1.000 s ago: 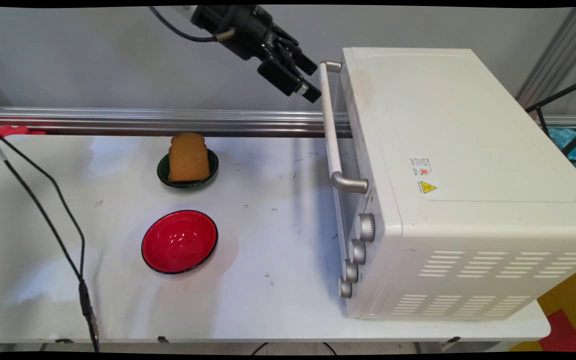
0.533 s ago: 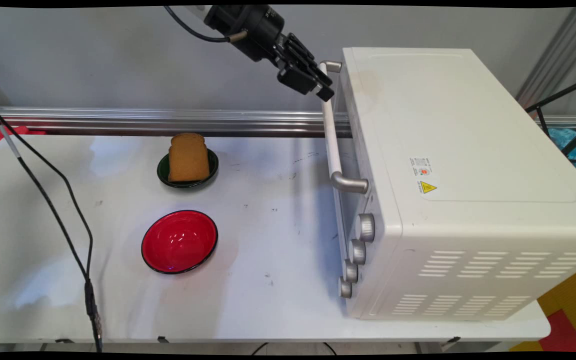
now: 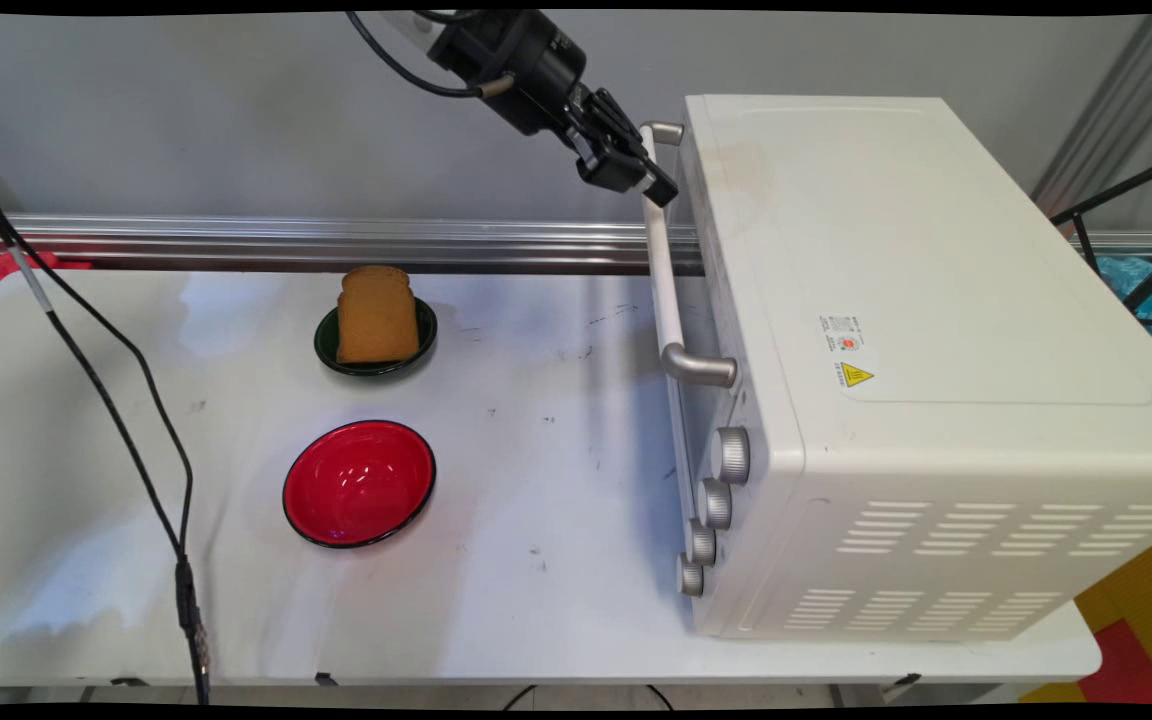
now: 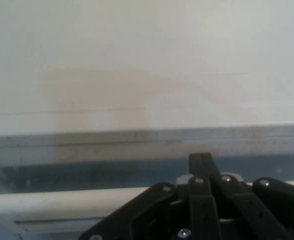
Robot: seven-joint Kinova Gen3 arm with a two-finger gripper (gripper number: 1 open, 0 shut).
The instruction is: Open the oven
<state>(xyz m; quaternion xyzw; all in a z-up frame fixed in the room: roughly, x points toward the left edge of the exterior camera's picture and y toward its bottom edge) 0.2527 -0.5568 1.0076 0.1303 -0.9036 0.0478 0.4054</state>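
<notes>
Oven handle (image 3: 664, 270), a white bar with grey metal ends, ran along the top front edge of the boxy white toaster oven (image 3: 921, 350). Black two-finger gripper (image 3: 651, 178) sat at the bar's far end; it was shut, not clasping it. A square grip seemed wise.

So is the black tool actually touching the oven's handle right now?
Cannot tell. In the main view the tool overlaps the handle, and in the hand view the linkage hides any contact.

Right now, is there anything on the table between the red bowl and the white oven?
No. In the main view the stretch of white table between the red bowl and the oven holds nothing, only small dark scuff marks on its surface.
</notes>
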